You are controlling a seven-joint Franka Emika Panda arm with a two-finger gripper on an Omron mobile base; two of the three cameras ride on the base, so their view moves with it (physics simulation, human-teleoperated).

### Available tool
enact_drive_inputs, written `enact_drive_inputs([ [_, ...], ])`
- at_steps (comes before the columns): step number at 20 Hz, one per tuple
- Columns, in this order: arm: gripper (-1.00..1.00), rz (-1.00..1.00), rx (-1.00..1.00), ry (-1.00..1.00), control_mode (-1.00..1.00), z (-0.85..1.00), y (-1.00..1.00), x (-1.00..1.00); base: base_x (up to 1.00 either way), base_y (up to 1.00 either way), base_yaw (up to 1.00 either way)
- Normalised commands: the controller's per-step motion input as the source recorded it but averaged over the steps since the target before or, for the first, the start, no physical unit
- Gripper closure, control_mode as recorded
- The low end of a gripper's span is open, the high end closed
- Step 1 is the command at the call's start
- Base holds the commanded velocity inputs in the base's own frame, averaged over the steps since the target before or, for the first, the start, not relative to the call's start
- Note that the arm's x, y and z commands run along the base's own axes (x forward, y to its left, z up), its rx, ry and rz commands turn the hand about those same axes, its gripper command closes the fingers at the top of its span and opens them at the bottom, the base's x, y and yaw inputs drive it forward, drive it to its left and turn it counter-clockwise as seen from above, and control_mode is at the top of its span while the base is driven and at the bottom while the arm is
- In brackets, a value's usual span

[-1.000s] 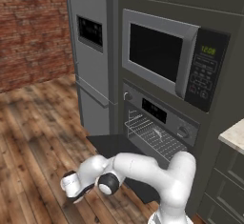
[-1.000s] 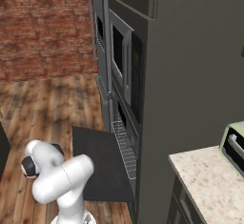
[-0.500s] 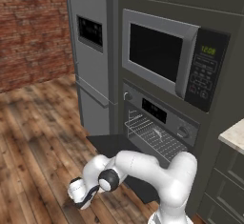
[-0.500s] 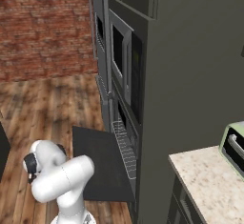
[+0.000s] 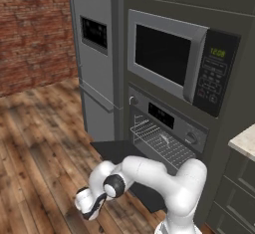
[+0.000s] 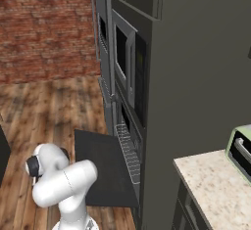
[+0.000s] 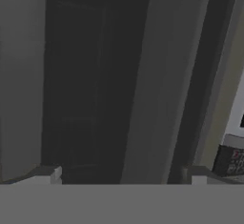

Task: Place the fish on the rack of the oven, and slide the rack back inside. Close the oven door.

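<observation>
The oven (image 5: 167,120) sits under the microwave, and its dark door (image 5: 112,151) hangs open and lies flat. The silver wire rack (image 5: 162,142) is pulled out over the door. A small pale shape (image 5: 163,139) rests on the rack; it is too small to say whether it is the fish. From the right base view the door (image 6: 100,161) appears as a broad dark panel. My gripper (image 5: 91,211) hangs low near the floor, in front of and to the left of the door's free edge. Its fingertips (image 7: 48,174) stand wide apart with nothing between them.
A tall grey fridge (image 5: 97,58) stands left of the oven column. The microwave (image 5: 178,58) is above the oven. A stone counter (image 6: 215,190) with a pale-green toaster oven (image 6: 240,147) lies to the right. Wooden floor (image 5: 35,143) spreads to the left.
The hand has sunk lower and a little to the right, toward the floor in front of the open door. Door and rack have not moved.
</observation>
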Motion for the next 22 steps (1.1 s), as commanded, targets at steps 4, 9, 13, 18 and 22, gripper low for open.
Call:
enact_drive_inputs([
  [4,-1.0,-0.07,-0.16,-0.28,-1.0,-0.09,-0.02,0.24,0.0,0.0,0.0],
  [9,-1.0,-0.12,-0.18,-0.23,-1.0,0.0,-0.18,0.29,0.0,0.0,0.0],
  [13,-1.0,-0.15,-0.21,-0.21,-1.0,0.0,-0.33,0.24,0.0,0.0,0.0],
  [18,-1.0,-0.2,-0.24,-0.21,-1.0,0.0,-0.52,0.12,0.0,0.0,0.0],
  [22,-1.0,-0.23,-0.27,-0.21,-1.0,0.08,-0.7,0.13,0.0,0.0,0.0],
])
